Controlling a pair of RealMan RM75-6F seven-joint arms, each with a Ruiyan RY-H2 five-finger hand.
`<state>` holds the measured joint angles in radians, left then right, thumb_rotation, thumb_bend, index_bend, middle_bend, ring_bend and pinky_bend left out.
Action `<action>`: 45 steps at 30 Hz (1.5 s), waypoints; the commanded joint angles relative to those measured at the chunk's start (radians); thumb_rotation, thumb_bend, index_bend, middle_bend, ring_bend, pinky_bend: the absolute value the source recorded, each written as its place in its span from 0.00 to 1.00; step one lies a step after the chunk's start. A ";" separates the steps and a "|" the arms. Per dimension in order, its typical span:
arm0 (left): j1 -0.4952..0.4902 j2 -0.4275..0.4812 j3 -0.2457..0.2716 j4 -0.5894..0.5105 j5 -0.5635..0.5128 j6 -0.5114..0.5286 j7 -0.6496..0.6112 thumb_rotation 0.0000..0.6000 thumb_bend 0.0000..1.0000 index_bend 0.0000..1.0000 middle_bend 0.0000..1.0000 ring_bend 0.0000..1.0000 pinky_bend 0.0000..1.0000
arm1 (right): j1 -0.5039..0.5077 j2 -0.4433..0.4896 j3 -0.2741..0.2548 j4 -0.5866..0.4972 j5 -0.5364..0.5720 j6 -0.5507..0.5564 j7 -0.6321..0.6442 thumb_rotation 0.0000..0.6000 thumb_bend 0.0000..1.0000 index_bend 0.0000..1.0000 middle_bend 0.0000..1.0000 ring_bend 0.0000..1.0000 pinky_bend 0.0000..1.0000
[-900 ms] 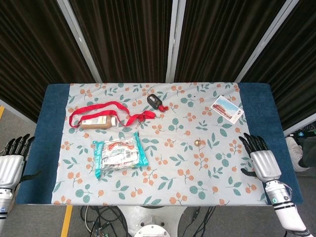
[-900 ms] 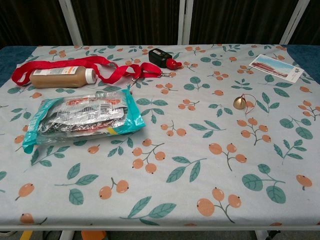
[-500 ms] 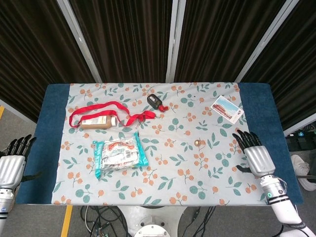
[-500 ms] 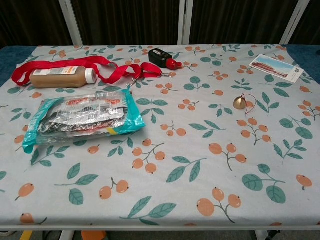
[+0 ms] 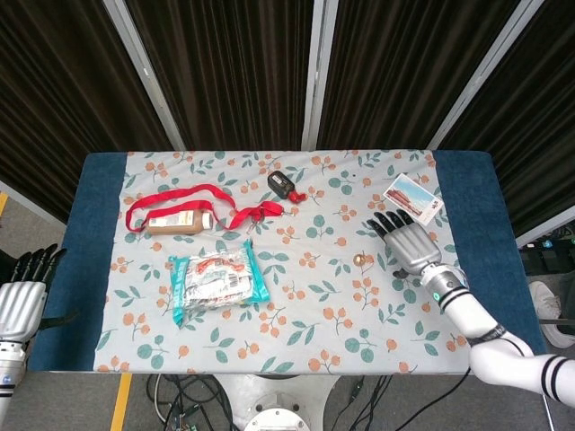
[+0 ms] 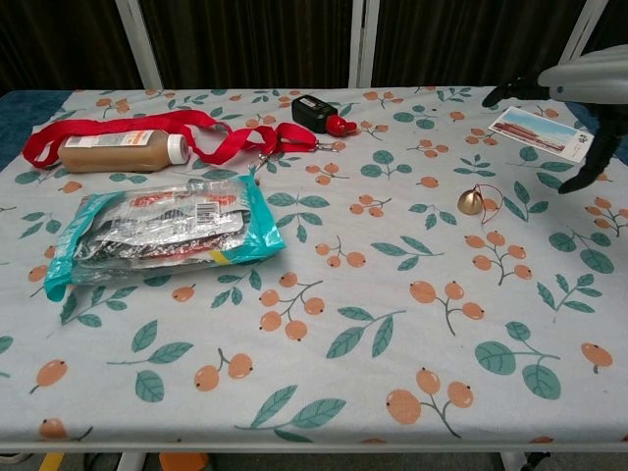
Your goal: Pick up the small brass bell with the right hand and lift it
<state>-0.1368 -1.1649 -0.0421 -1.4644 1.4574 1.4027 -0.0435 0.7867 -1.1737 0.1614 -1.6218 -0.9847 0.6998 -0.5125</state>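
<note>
The small brass bell (image 5: 359,260) (image 6: 470,202) lies on the floral tablecloth with a thin red cord looped beside it. My right hand (image 5: 406,239) (image 6: 579,90) hovers just right of and behind the bell, fingers spread, holding nothing and not touching it. In the chest view only part of that hand shows at the right edge. My left hand (image 5: 20,301) hangs off the table's left side, fingers apart and empty.
A postcard (image 5: 412,197) lies behind the right hand. A small black bottle with a red cap, a red lanyard (image 5: 193,202), a brown bottle (image 5: 180,222) and a teal snack packet (image 5: 216,280) lie on the left half. The cloth's blue border (image 5: 467,215) runs down the right.
My right hand has moved from the table's right edge inward and forward over the cloth, ending close to the bell. The left hand has barely shifted.
</note>
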 commanded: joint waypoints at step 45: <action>-0.009 -0.022 0.015 0.056 0.004 -0.034 -0.063 1.00 0.04 0.01 0.00 0.00 0.00 | 0.251 -0.167 -0.153 0.127 0.219 0.018 -0.071 1.00 0.06 0.32 0.00 0.00 0.00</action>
<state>-0.1454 -1.1871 -0.0275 -1.4082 1.4617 1.3686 -0.1069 1.0372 -1.3394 0.0088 -1.4954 -0.7647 0.7175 -0.5842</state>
